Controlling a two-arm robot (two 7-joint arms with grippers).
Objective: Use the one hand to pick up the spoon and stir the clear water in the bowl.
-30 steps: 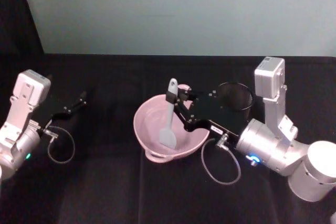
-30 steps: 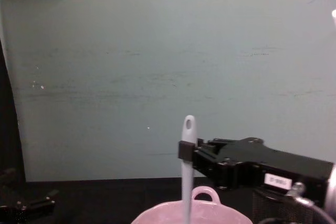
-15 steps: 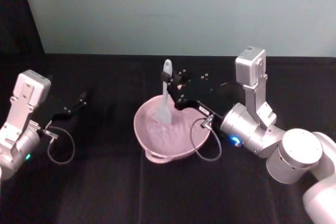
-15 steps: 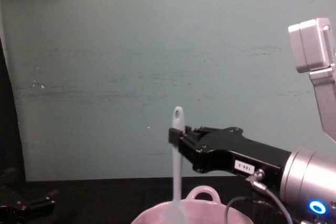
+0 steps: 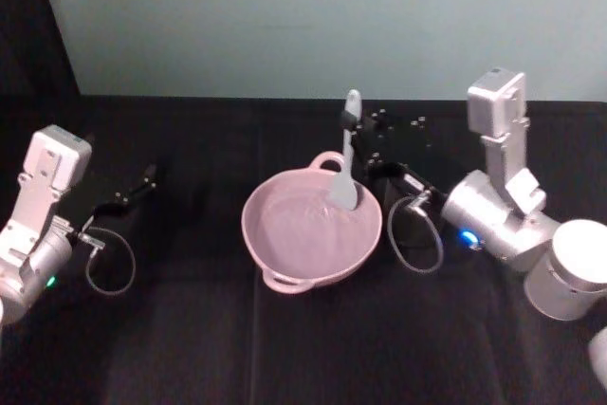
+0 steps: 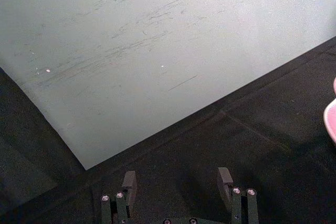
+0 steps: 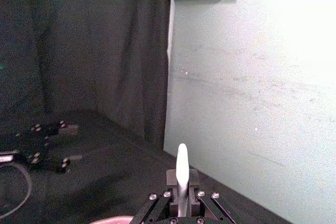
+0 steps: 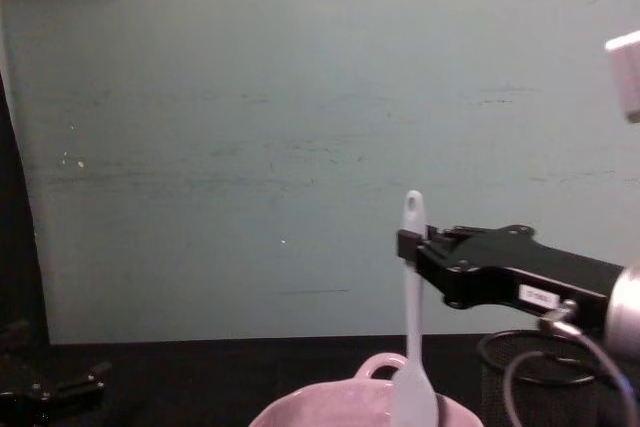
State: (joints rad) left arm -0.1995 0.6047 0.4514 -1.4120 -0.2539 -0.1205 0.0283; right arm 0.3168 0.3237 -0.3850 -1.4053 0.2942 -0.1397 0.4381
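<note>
Right gripper: the right gripper (image 5: 349,123) reaches in from the right, above the far right rim of the bowl; the chest view shows it level, well above the bowl (image 8: 408,244).
Right jaws: pinched on the spoon's handle just below its holed tip, seen close in the right wrist view (image 7: 180,195).
Spoon: the spoon (image 5: 346,175) stands nearly upright with the holed tip up and the flat head down (image 8: 411,342); its upper handle rises between the fingers (image 7: 181,167).
Spoon head: it is inside the bowl at the far right side, close to the far loop handle (image 5: 328,160); from the chest it shows in front of the far rim. Whether it touches the water cannot be told.
Bowl: the pink bowl (image 5: 258,234) sits on the black table (image 5: 190,348) in the middle, between the two arms; its rim shows low in the chest view (image 8: 320,405) and at the edge of the left wrist view (image 6: 332,116).
Water: the water (image 5: 303,232) shows as faint ripples on the bowl's inner surface.
Mesh cup: the black mesh cup (image 8: 540,377) stands to the right of the bowl, below the right gripper's body.
Left gripper: the left gripper (image 5: 144,181) is parked low over the table on the left, well apart from the bowl (image 8: 50,387).
Left jaws: spread apart with nothing between them (image 6: 176,179).
Backdrop: a pale green wall (image 5: 285,16) stands behind the table.
</note>
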